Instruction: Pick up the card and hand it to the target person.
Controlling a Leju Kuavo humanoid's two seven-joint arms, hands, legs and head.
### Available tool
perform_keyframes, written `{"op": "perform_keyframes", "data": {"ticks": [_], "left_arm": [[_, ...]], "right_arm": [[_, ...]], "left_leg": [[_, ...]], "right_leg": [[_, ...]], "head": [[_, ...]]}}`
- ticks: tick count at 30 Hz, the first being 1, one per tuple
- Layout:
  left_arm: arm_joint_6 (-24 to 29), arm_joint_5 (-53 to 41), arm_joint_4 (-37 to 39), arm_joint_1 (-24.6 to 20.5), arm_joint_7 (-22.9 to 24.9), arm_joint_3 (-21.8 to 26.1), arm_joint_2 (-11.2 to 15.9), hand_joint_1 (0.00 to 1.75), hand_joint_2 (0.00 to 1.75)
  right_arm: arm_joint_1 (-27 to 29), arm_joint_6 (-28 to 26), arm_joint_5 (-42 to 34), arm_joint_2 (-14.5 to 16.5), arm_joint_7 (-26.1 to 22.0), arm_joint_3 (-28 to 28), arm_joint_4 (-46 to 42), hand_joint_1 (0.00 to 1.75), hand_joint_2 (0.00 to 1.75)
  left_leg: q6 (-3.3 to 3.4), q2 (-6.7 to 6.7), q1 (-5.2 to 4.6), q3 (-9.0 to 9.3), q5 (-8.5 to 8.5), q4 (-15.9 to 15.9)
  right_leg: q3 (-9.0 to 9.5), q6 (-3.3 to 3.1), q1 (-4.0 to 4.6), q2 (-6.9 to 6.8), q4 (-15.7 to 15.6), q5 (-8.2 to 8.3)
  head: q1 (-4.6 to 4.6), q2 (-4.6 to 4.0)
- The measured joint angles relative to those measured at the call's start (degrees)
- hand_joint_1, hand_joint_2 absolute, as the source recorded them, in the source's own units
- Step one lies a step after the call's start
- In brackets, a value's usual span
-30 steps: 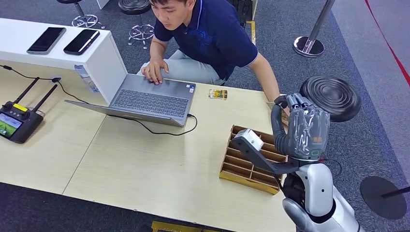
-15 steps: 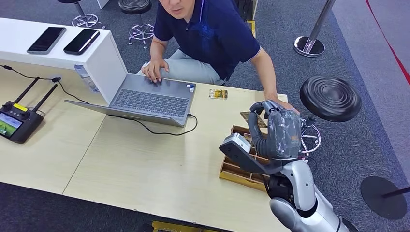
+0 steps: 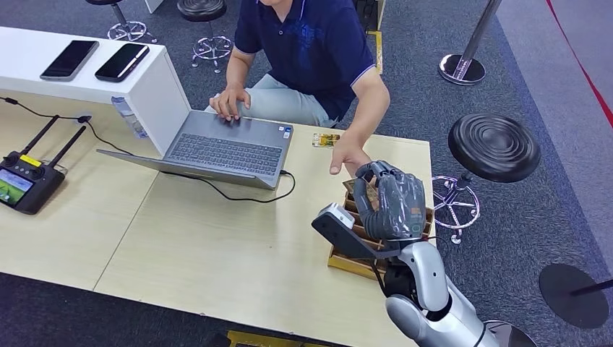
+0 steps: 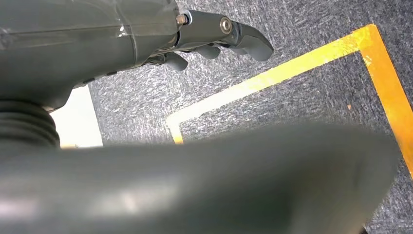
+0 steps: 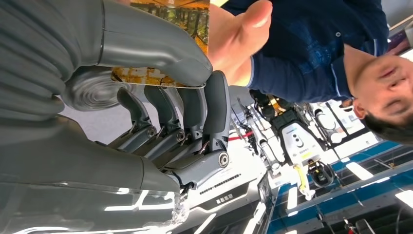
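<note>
My right hand (image 3: 390,201) is raised over the cardboard box (image 3: 345,259) at the table's right end. It pinches a brown patterned card (image 3: 366,194) between thumb and fingers. The right wrist view shows that card (image 5: 171,15) pressed under the thick thumb (image 5: 156,46), with the darker fingers behind it. A person in a dark blue shirt (image 3: 318,43) sits across the table. Their hand (image 3: 348,155) reaches to just beside the card, and the wrist view has this hand (image 5: 236,41) at the card's edge. My left hand (image 4: 214,34) hangs over grey carpet, holding nothing.
An open laptop (image 3: 224,148) with its cable lies in front of the person, whose other hand rests on it. Another small card (image 3: 325,140) lies on the table's far edge. A remote controller (image 3: 25,181) sits far left. Two phones (image 3: 94,61) lie on a white shelf. A black stool (image 3: 494,144) stands right.
My right hand has moved left and down with the card. The person has sat up and brought their hand from the table's right edge to the card.
</note>
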Motion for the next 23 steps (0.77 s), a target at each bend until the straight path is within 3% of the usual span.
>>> {"op": "perform_keyframes", "data": {"ticks": [3,5,6,7,9,10,23], "left_arm": [[-0.6,-0.7,0.0,0.0,0.3,0.0,0.0,0.00,1.75],[-0.9,-0.8,0.0,0.0,0.4,0.0,0.0,0.00,0.87],[-1.0,-0.7,0.0,0.0,0.3,0.0,0.0,0.00,0.44],[-1.0,-0.6,0.0,0.0,0.3,0.0,0.0,0.00,0.00],[-1.0,-0.2,0.0,0.0,0.0,0.0,0.0,0.00,0.00],[-1.0,0.0,0.0,0.0,0.0,0.0,0.0,0.00,0.00],[0.0,0.6,0.0,0.5,-0.3,0.0,0.0,0.00,0.00]], "right_arm": [[0.0,-0.5,0.3,0.1,0.0,0.3,0.8,1.75,1.75],[0.0,-0.8,0.6,0.1,0.0,0.4,1.3,1.75,1.75],[0.0,-0.8,0.8,0.1,0.0,0.5,1.4,1.47,1.75],[0.0,-0.9,0.9,0.1,0.1,0.6,1.6,1.03,1.75],[0.0,-0.9,1.1,0.1,0.2,0.8,1.9,0.16,1.75],[0.0,-0.9,1.2,0.1,0.3,0.9,2.0,0.00,1.75],[1.2,-2.7,-1.3,-0.3,1.8,0.6,2.4,0.00,1.75]], "left_leg": [[0.00,0.00,0.00,0.00,0.00,0.0],[0.00,0.00,0.00,0.00,0.00,0.0],[0.00,0.00,0.00,0.00,0.00,0.0],[0.00,0.00,0.00,0.00,0.00,0.0],[0.00,0.00,0.00,0.00,0.00,0.0],[0.00,0.01,0.00,0.00,0.00,0.0],[0.00,0.02,0.00,0.04,0.00,0.0]], "right_leg": [[0.00,0.00,0.00,0.00,0.0,0.00],[0.00,0.00,0.00,0.00,0.0,0.00],[0.00,0.00,0.00,0.00,0.0,0.00],[0.00,0.00,0.00,0.00,0.0,0.00],[0.00,0.00,0.00,0.00,0.0,0.00],[0.00,0.00,0.00,0.01,0.0,0.00],[-0.01,0.00,0.00,0.02,0.0,0.00]], "head": [[0.01,0.00],[0.01,0.00],[0.01,0.00],[0.01,0.00],[0.01,0.00],[0.01,0.00],[0.01,0.00]]}}
